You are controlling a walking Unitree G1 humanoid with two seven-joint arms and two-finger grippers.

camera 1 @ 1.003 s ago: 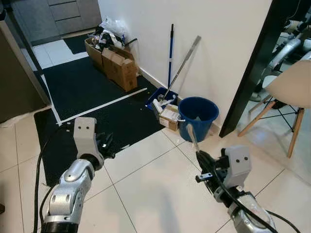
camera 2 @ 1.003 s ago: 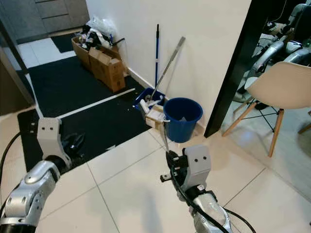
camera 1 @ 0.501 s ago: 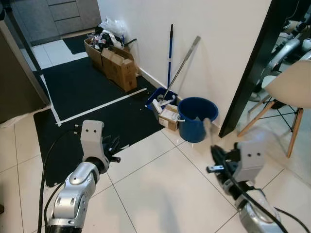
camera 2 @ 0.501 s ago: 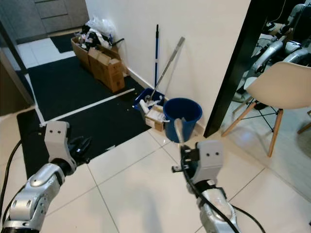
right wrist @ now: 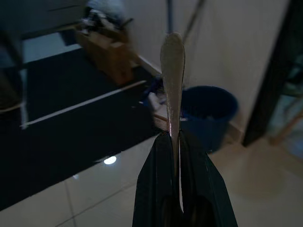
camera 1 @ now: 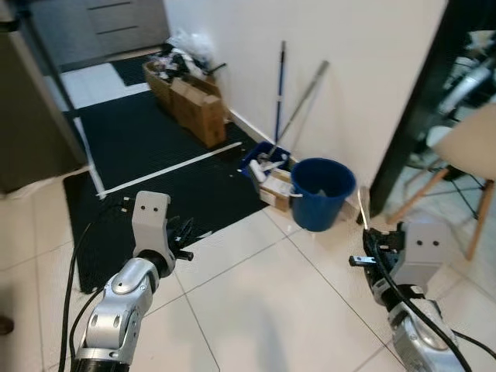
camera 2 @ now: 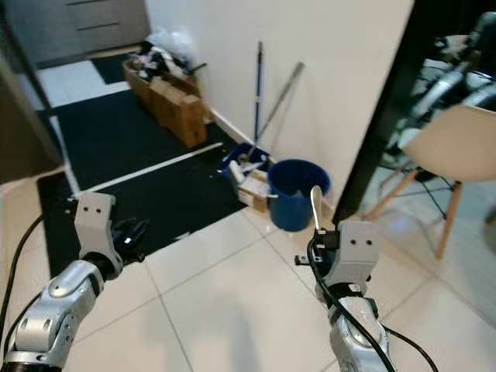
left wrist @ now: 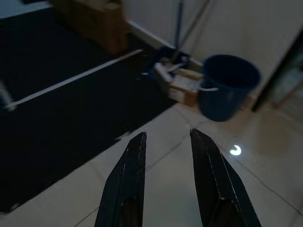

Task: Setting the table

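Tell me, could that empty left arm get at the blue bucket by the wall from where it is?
Probably not yet. The left gripper is open over the black mat, and the blue bucket stands apart across bare tiles; nothing blocks the way.

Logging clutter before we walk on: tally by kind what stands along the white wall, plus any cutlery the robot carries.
Round blue plastic bucket: 1
Long-handled cleaning tools leaning on the wall, blue pole and grey pole: 2
Brown cardboard boxes further back: 2 at least, the pile behind is too cluttered to count
Silver metal cutlery piece clamped in the right gripper: 1
Total: 6
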